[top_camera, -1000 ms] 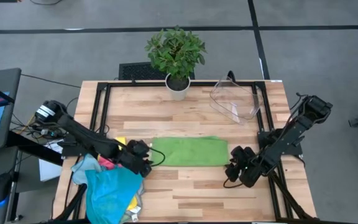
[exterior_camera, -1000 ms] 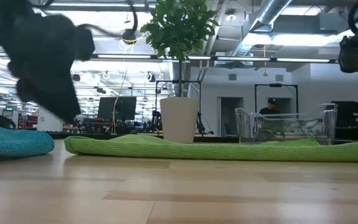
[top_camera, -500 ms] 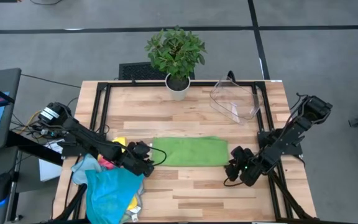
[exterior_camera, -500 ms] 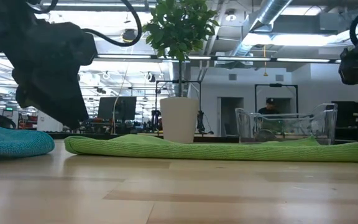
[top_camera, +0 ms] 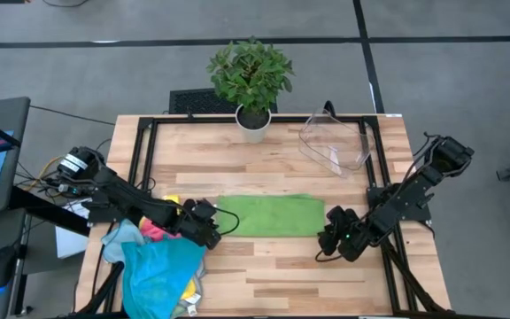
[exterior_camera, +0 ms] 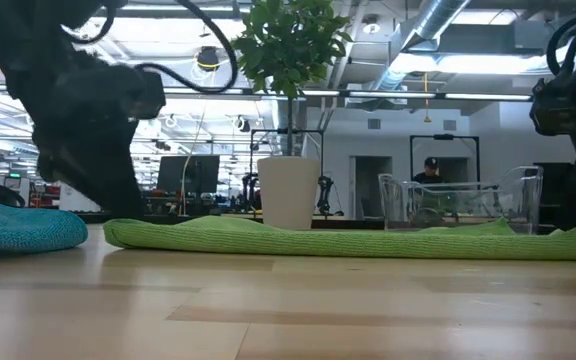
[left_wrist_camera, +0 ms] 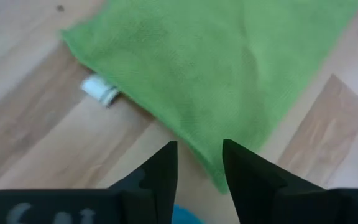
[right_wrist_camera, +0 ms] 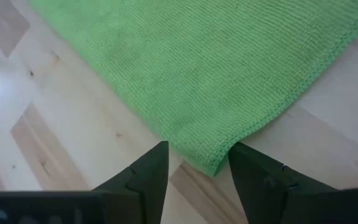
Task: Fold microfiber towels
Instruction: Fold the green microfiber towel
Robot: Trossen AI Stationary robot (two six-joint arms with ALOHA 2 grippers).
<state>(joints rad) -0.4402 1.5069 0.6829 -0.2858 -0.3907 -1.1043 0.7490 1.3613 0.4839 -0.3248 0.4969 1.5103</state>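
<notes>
A bright green microfiber towel (top_camera: 269, 215) lies folded into a long flat strip in the middle of the table. My left gripper (left_wrist_camera: 199, 163) slants down at the towel's near left corner (left_wrist_camera: 219, 182) and is open, one finger on each side of that corner. My right gripper (right_wrist_camera: 197, 163) slants down at the near right corner (right_wrist_camera: 212, 164), also open and straddling the corner. In the high view the left gripper (top_camera: 222, 224) and the right gripper (top_camera: 324, 241) stand at the strip's two near corners. A small white tag (left_wrist_camera: 100, 92) sticks out from under the towel's edge.
A heap of blue, pink and yellow towels (top_camera: 159, 266) lies at the table's near left, partly under my left arm. A potted plant (top_camera: 251, 81) stands at the far edge, and a clear plastic bin (top_camera: 335, 142) at the far right. Bare wood lies near the strip.
My left gripper has sunk toward the towel's left end. The towel lies as it did.
</notes>
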